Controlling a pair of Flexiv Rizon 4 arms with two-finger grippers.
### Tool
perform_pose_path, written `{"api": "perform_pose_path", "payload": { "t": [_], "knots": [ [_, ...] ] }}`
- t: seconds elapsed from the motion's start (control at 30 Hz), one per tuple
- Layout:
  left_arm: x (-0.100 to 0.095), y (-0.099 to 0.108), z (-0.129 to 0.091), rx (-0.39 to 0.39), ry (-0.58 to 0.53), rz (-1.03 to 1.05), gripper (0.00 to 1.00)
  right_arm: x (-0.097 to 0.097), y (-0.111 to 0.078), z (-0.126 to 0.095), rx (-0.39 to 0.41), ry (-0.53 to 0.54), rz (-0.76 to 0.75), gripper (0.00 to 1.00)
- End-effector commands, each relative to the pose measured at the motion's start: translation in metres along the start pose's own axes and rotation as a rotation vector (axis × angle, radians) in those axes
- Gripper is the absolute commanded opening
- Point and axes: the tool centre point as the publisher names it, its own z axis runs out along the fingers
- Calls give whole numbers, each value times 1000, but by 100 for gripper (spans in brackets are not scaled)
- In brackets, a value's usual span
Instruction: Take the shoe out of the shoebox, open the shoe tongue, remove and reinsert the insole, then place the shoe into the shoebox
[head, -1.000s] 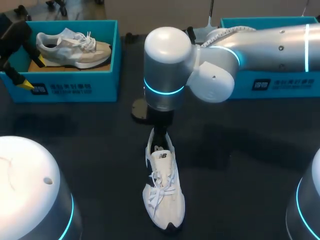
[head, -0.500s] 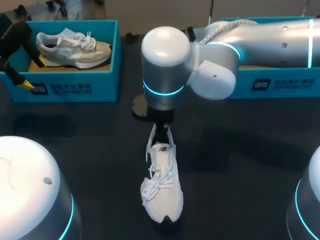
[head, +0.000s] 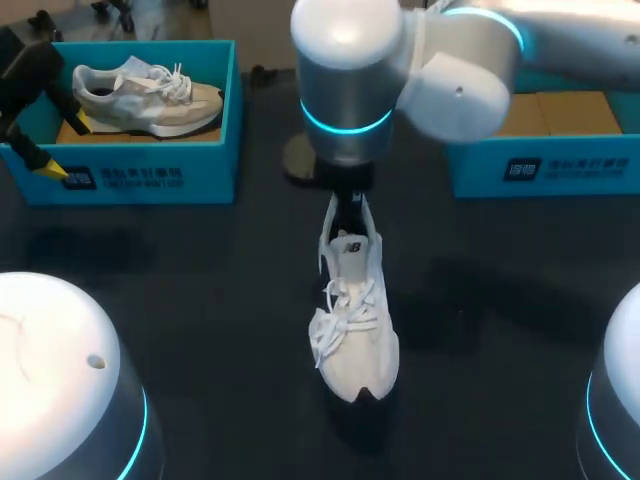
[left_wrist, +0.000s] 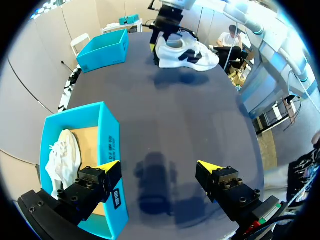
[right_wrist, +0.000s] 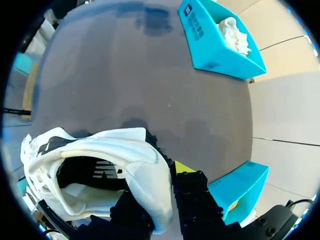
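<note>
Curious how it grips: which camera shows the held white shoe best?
The head view: the shoe shows whole from above, the right gripper at its heel. The right wrist view shows most of the shoe, close up. The left wrist view shows it small, across the table.

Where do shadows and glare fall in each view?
Head view: the shoe throws a shadow on the table near its toe, and the right arm shines on its white joint. Left wrist view: a dark shadow lies on the table between the left tool's open fingers. Right wrist view: a faint shadow ahead of the shoe.
</note>
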Motion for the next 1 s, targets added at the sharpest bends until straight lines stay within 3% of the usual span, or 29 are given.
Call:
{"api": "perform_pose_path", "payload": {
  "t": [0.03,0.27,0.43,0.5,0.57,0.63,0.73,1.0],
  "knots": [
    [0,0,0,-3,1,0,100,1,-6,-9,-8,-3,0,0],
    [0,0,0,-3,1,0,100,-6,-7,-10,-8,-2,32,0],
    [0,0,0,-3,1,0,100,-63,-42,-35,51,-84,-17,0],
    [0,0,0,-3,1,0,100,-86,-58,-38,128,-93,-50,0],
    [0,0,0,-3,1,0,100,-101,-68,-40,122,-99,-53,0],
    [0,0,0,-3,1,0,100,-131,-89,-47,133,-115,-80,0],
    [0,0,0,-3,1,0,100,-162,-109,-54,156,-125,-95,0],
    [0,0,0,-3,1,0,100,-165,-112,-54,155,-128,-99,0]
  ]
}}
